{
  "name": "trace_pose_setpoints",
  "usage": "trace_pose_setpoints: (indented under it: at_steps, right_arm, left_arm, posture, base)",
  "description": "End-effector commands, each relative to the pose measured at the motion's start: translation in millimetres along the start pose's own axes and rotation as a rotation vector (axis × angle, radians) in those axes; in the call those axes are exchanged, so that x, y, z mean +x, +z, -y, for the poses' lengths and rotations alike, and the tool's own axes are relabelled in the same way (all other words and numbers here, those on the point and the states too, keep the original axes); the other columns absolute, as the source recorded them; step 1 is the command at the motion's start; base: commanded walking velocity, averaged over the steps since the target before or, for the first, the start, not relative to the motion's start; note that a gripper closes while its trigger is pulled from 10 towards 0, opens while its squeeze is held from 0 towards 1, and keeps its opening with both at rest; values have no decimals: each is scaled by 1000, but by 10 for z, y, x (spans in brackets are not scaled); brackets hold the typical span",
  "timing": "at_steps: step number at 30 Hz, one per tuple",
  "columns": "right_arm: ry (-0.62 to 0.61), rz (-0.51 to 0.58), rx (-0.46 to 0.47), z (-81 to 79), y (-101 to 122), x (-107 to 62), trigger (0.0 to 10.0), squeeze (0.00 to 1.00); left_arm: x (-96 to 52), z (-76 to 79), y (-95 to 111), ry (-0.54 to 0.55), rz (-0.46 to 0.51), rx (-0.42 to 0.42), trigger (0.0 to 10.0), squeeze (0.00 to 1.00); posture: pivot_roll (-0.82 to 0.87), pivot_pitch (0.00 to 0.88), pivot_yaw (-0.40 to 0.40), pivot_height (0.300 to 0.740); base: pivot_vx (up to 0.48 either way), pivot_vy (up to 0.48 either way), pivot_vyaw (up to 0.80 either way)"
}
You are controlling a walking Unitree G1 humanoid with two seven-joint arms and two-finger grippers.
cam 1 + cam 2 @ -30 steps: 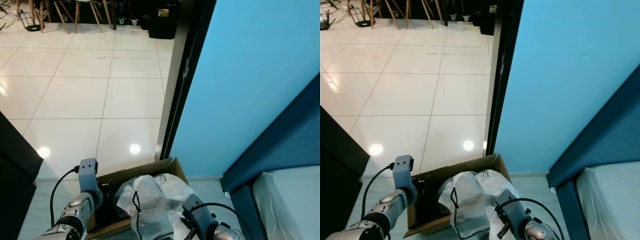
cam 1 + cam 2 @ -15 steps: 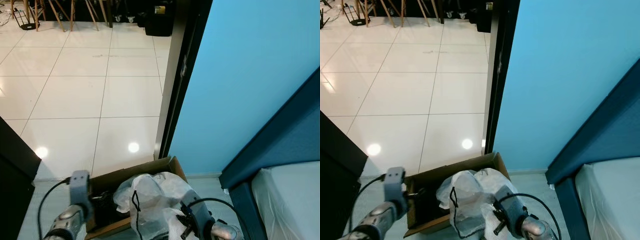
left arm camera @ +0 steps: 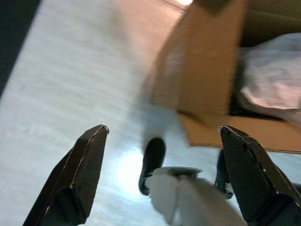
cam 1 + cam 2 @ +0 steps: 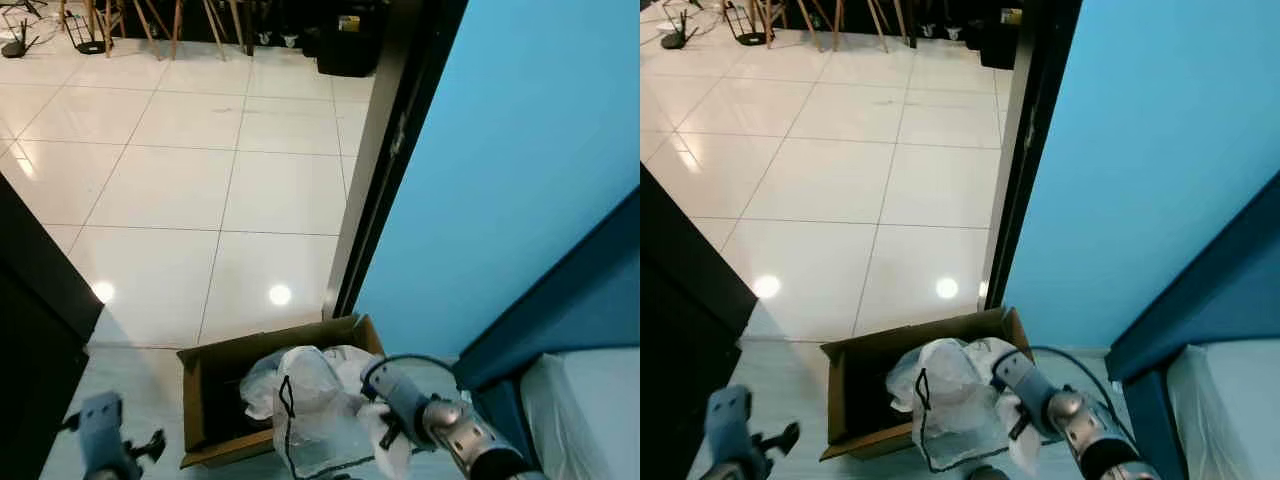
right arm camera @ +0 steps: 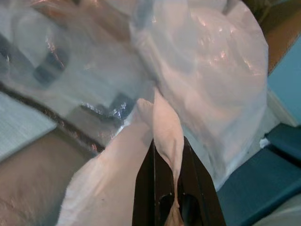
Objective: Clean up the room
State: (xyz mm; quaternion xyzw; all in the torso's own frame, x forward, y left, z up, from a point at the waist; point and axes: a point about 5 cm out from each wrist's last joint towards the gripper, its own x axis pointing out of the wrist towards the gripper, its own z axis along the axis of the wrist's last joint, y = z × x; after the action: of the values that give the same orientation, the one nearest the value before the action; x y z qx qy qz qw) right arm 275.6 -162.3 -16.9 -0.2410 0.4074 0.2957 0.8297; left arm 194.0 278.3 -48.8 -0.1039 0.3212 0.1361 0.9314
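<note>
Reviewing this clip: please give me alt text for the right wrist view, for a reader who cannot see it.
The right gripper has its two black fingers shut on a thin fold of white tissue paper, seen close up along the fingers. A crinkled, partly see-through bag bulges ahead of it, with a brown cardboard box edge and a dark blue bed frame at the side.

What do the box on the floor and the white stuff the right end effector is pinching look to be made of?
The box looks like plain brown cardboard: matte, with folded flaps. The white stuff is thin tissue paper, opaque, soft and matte. The right end effector is shut on a twisted strip of the tissue.
</note>
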Motion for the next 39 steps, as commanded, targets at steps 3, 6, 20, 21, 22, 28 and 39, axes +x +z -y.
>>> trace_pose_setpoints:
  at_steps: [3,6,20,21,22,28,39]
  right_arm:
    - [-42,-91,147,-252,-181,124,10000,0]
    - [-49,-74,185,-293,-155,147,10000,0]
    - [-129,72,342,-294,359,216,10000,0]
    - [-129,72,342,-294,359,216,10000,0]
    - [-136,64,341,-287,356,215,10000,0]
    - [-186,-18,294,-221,247,195,10000,0]
    - [-177,-59,350,-244,143,196,10000,0]
  left_arm:
    - [-86,-191,-59,40,4,-13,10000,0]
    - [-96,-219,-53,42,7,-10,10000,0]
    - [-49,-293,324,5,128,26,10000,0]
    - [-49,-293,324,5,128,26,10000,0]
    - [-49,-290,328,1,129,28,10000,0]
    - [-43,-287,359,-11,134,29,10000,0]
    - [93,85,632,-150,228,0,10000,0]
  posture:
    - [31,189,-52,740]
    - [47,196,-48,740]
    - [118,226,-17,710]
    - [118,226,-17,710]
    - [118,226,-17,705]
    - [115,227,-15,685]
    - [106,218,-23,635]
  base:
    - [0,0,0]
    - [0,0,0]
    - [0,0,0]
    - [0,0,0]
    - [0,0,0]
    - [0,0,0]
    - [0,0,0]
